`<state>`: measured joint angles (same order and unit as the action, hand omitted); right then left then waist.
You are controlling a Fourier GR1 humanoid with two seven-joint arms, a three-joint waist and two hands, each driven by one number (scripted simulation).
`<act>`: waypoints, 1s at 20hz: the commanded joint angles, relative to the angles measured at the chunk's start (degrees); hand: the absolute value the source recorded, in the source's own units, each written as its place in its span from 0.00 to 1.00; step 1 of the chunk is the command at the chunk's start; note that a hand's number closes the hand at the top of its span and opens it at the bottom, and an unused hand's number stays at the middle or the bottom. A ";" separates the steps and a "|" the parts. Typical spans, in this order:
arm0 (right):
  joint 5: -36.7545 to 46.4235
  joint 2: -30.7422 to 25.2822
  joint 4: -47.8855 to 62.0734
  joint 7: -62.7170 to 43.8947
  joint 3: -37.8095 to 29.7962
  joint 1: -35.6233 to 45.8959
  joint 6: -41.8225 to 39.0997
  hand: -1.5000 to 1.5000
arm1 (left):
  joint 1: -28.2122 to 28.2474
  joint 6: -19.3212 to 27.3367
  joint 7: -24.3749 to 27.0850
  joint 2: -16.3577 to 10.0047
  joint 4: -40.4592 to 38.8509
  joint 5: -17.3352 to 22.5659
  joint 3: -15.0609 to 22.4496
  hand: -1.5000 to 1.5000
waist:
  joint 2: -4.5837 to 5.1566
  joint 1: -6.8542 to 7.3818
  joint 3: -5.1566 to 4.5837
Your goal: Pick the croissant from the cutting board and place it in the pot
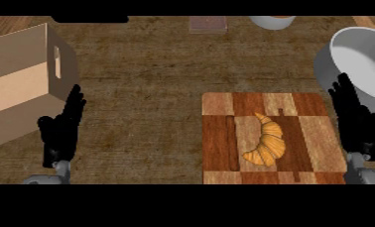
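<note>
A golden croissant lies on the checkered wooden cutting board at the lower right of the head view. The grey pot stands at the right edge, just beyond the board's far right corner, partly cut off. My right hand is open with fingers straight up, beside the board's right edge and in front of the pot, apart from the croissant. My left hand is open too, fingers up, at the lower left, far from the board.
A cardboard box with a handle slot stands at the left, close to my left hand. At the far edge sit a small brownish block and a white bowl. Wooden counter spans the middle.
</note>
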<state>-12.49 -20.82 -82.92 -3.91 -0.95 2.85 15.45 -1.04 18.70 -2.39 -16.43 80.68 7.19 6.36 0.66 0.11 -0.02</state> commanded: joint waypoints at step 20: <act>17.77 -27.88 3.66 50.69 -2.55 0.27 -35.62 0.00 | -10.86 -6.49 0.75 -0.71 10.76 7.02 -5.26 0.50 | -0.75 0.19 0.06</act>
<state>-0.57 -45.08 -80.26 42.00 -3.45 4.04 -19.68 -14.10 12.36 -0.95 -17.60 88.59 13.90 0.98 0.03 -0.11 0.09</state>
